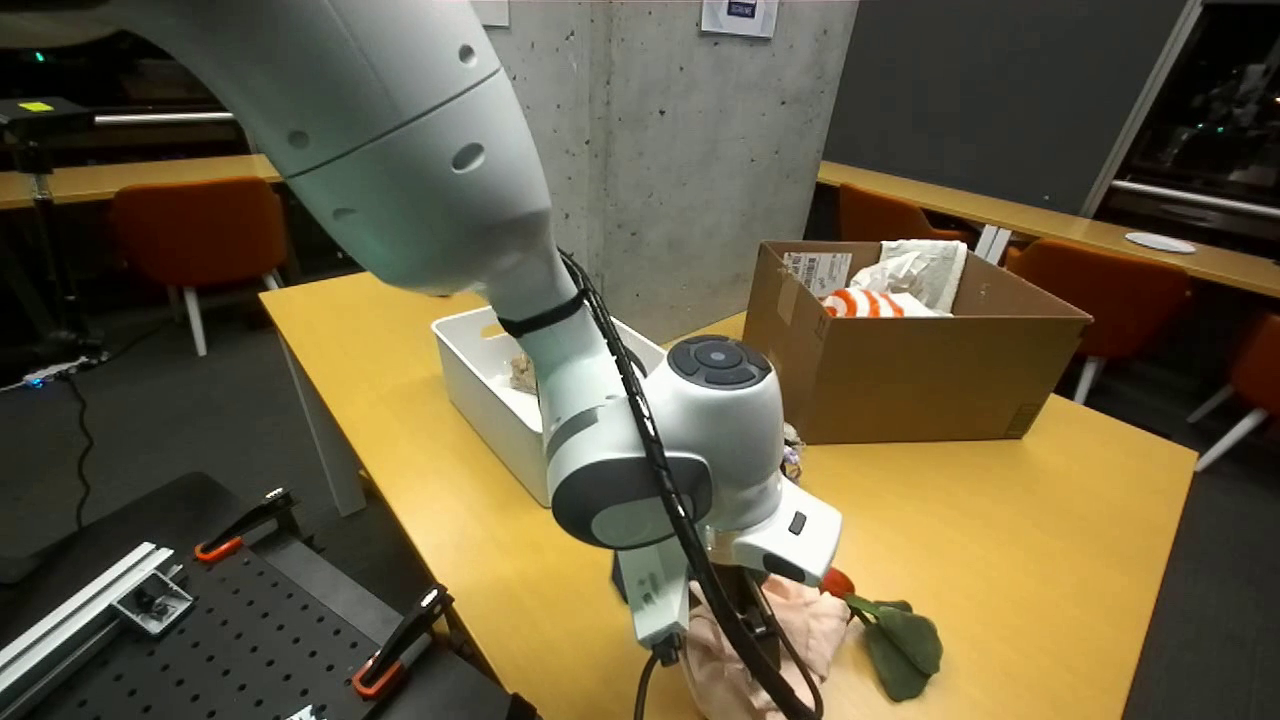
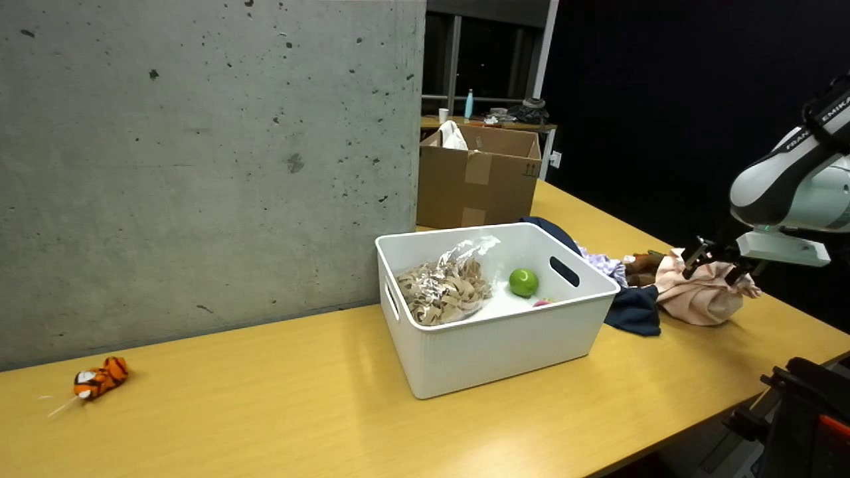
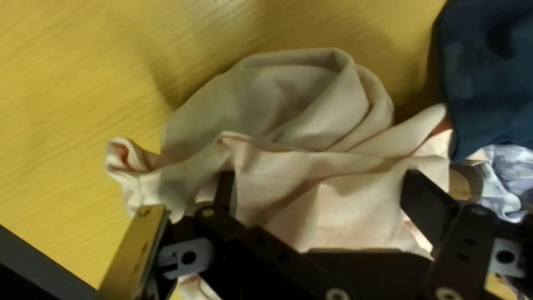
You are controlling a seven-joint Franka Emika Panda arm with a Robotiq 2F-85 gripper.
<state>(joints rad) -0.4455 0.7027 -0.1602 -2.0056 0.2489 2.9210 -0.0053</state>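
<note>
Rumpled pale pink cloth (image 3: 291, 104) lies on the yellow table, bunched up beneath my gripper (image 3: 320, 191). In the wrist view the jaws stand wide apart with folds of cloth between and below them; the fingers are not pinched on it. Whether the fingertips touch the fabric I cannot tell. In an exterior view the gripper (image 2: 709, 273) points down at the pink cloth (image 2: 694, 302). Dark blue cloth (image 3: 487, 83) and a purple-white patterned cloth (image 3: 508, 179) lie close by. Green leaves (image 1: 900, 645) and a red bloom (image 1: 836, 582) poke out beside the pink cloth, partly hidden by the arm.
A white bin (image 2: 498, 365) holds a bag of tan strips (image 2: 441, 292) and a green lime (image 2: 523, 283). Behind it stands an open cardboard box (image 1: 930, 380). An orange-black striped item (image 2: 99, 378) lies at the table's far end. Clamps (image 1: 400, 640) sit on the black mount plate.
</note>
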